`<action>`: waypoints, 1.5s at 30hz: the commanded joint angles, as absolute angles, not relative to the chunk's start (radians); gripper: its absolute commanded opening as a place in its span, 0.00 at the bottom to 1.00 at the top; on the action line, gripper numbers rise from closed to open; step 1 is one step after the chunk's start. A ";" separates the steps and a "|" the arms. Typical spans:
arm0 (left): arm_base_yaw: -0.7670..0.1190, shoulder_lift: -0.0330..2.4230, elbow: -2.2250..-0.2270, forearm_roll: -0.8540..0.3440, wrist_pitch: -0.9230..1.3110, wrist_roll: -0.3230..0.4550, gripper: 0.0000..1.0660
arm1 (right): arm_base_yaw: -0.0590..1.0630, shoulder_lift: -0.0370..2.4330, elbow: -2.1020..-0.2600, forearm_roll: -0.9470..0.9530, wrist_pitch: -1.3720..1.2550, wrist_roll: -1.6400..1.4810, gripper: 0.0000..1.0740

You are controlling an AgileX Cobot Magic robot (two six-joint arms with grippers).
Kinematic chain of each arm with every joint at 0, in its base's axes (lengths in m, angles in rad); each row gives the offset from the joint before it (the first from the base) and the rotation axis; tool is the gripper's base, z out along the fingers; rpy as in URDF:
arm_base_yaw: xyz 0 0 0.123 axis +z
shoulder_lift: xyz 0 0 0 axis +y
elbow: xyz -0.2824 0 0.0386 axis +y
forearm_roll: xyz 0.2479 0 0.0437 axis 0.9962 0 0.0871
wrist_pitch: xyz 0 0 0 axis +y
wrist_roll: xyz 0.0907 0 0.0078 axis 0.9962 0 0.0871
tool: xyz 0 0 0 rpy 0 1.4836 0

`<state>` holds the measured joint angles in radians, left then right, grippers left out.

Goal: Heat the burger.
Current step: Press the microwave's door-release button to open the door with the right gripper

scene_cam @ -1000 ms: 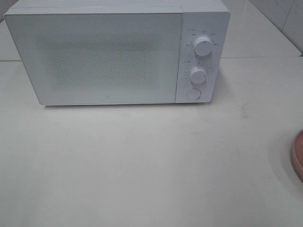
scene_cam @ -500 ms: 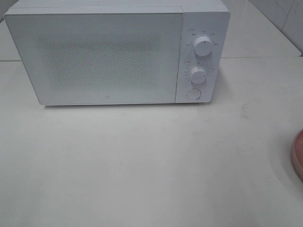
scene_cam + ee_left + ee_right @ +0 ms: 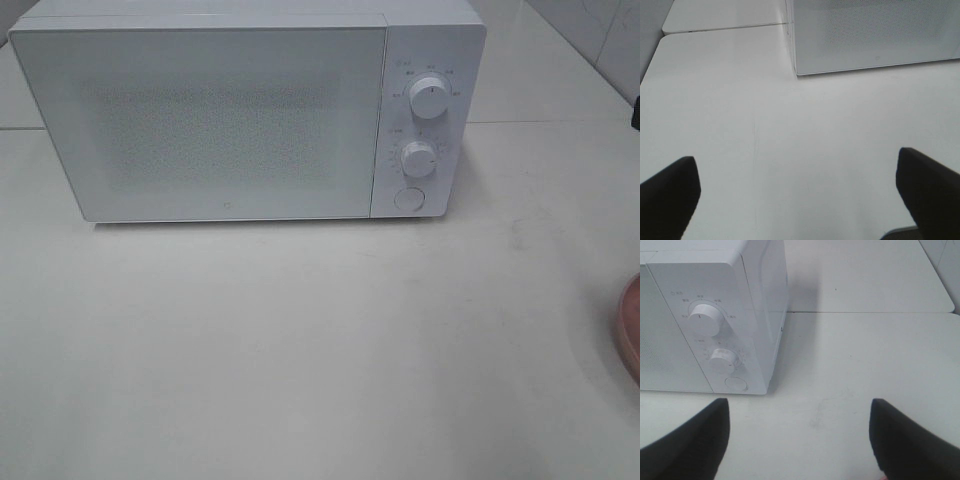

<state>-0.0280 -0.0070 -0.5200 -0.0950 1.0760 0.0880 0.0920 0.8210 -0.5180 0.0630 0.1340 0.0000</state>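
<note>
The burger is out of view in every frame. A white microwave (image 3: 220,120) stands at the back of the table with its door shut; it also shows as a white microwave corner (image 3: 875,35) and as its control panel (image 3: 715,340). My left gripper (image 3: 797,200) hangs open over bare table in front of the microwave's left corner, nothing between its fingers (image 3: 667,197). My right gripper (image 3: 800,440) is open too, low over the table just right of the control panel, also empty. Only the tip of my right gripper shows in the exterior view.
The panel carries two round knobs (image 3: 428,97) (image 3: 418,159) and a round button (image 3: 408,199). The rim of a pink plate (image 3: 632,330) juts in at the right edge. A small dark piece (image 3: 636,115) shows at the right edge. Table seams run behind the microwave.
A small dark piece has come into the exterior view at its right edge. The microwave and the plate rim have not moved.
</note>
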 commanded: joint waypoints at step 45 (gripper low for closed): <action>-0.034 -0.021 -0.517 -0.099 1.068 0.086 0.94 | 0.433 1.075 -0.235 0.462 -0.762 -0.441 0.70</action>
